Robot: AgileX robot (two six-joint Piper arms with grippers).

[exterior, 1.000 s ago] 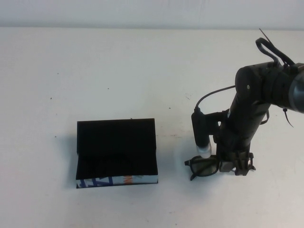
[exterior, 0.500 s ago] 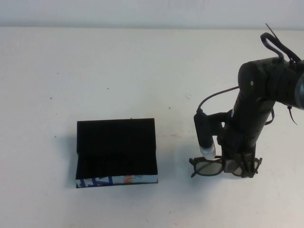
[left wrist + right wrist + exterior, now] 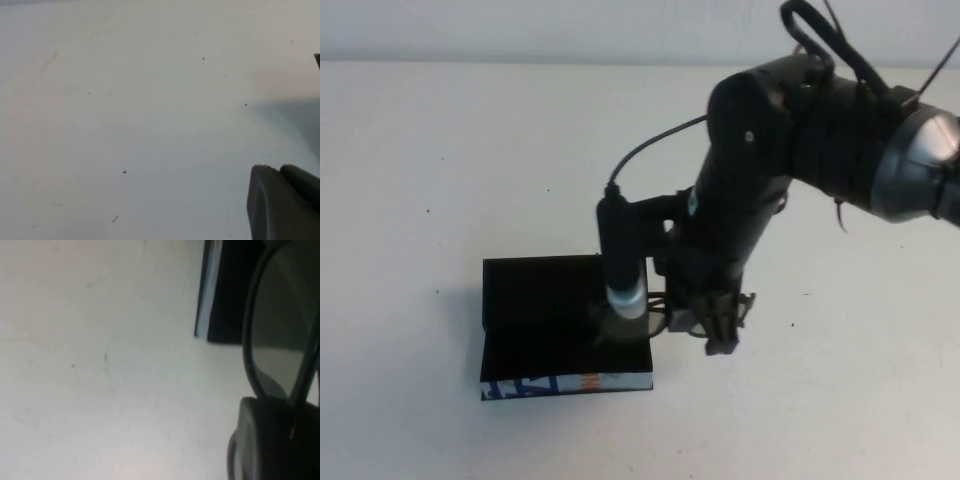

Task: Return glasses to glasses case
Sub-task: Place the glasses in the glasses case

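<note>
The glasses case (image 3: 535,305) lies open at the table's front left, black inside, its white side with blue pattern and an orange mark facing front. My right gripper (image 3: 716,325) is shut on the dark-framed glasses (image 3: 658,312) and holds them in the air at the case's right edge, one lens reaching over the black lining. The right wrist view shows the glasses' frame (image 3: 249,340) in the right gripper (image 3: 280,440), with the case's corner (image 3: 227,295) beyond. My left gripper (image 3: 282,205) is outside the high view; it hangs above bare table in the left wrist view.
The white table (image 3: 450,160) stretches around the case. My right arm (image 3: 760,150) reaches across the middle from the right, and its wrist camera (image 3: 623,255) hangs over the case's right part.
My right arm has lifted the glasses off the table at the right and swung them left to the case's right edge. The case has not moved.
</note>
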